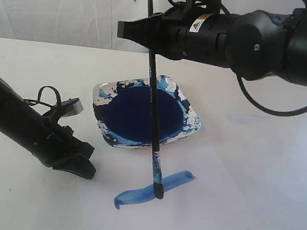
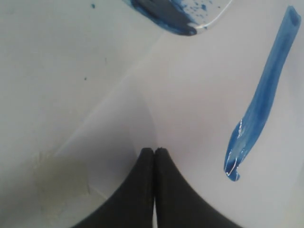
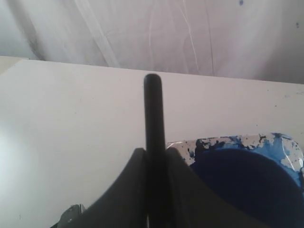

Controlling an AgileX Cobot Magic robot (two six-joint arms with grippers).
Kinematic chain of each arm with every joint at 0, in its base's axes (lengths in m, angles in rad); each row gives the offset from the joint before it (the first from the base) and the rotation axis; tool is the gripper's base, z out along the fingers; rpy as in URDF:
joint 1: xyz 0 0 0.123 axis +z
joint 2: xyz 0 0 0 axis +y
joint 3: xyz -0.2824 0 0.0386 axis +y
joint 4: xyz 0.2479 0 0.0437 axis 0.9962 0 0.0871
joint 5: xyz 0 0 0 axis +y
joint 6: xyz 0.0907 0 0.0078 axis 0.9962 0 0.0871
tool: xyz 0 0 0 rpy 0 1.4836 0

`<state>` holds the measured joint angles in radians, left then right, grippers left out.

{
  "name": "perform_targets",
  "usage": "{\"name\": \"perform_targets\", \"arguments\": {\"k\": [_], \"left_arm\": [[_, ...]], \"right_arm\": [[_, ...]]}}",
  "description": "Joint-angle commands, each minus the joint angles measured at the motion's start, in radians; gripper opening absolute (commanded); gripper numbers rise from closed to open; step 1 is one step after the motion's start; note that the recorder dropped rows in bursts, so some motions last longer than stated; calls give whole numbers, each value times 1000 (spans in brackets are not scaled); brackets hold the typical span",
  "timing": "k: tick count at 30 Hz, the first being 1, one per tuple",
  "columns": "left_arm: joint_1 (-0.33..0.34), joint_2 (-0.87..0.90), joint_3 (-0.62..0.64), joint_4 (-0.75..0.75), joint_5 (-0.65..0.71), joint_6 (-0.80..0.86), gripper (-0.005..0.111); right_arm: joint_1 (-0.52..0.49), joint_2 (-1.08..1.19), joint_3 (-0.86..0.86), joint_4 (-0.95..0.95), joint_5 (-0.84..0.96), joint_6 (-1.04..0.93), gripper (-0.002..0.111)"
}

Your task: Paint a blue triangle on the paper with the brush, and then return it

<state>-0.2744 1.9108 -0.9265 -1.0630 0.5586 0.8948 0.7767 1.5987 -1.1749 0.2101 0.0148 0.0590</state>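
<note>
The white table (image 1: pixel 32 62) carries a white sheet of paper (image 1: pixel 214 211) that is barely distinct from it. The paper lies in front of the dish, on the near side in the exterior view.

The right gripper (image 1: pixel 146 33) hangs above the far side of the dish. Its jaws pinch the brush (image 1: pixel 153 104) high on its black handle, and a short stub of handle sticks out above them. The left gripper (image 1: pixel 78 165) rests low on the table to the left of the dish, well apart from the brush. Its jaws are pressed together with nothing between them.

The square dish (image 1: pixel 191 125) has a paint-splashed rim and holds a dark blue pool of paint (image 1: pixel 134 113). Nothing else is in it.

The brush stands nearly upright, with its top leaning slightly left in the exterior view. Its long axis runs from the right gripper down across the front of the dish toward the paper. The tip appears to hang above the paper, in front of the blue stroke (image 1: pixel 176 180) in the exterior view, about midway along it.

That stroke is a single slanted band, so the triangle probably has only its first side. The next side would call for the right arm to drag the tip away from this line. The bare paper lies on the near side, and the dish lies close behind the stroke.
</note>
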Motion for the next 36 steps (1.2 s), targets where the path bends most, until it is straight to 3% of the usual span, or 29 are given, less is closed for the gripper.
{"name": "perform_targets", "arguments": {"k": [1,10,20,36], "left_arm": [[-5,6,9,40,-18,2,0],[-5,6,9,40,-18,2,0],[-5,6,9,40,-18,2,0],[-5,6,9,40,-18,2,0]], "right_arm": [[0,-56,33,-3,14,-22,0],[0,-190,180,-4,-15,-59,0],[0,-184,333,22,-246,-59,0],[-31,-115,362,67,-263,-36,0]]}}
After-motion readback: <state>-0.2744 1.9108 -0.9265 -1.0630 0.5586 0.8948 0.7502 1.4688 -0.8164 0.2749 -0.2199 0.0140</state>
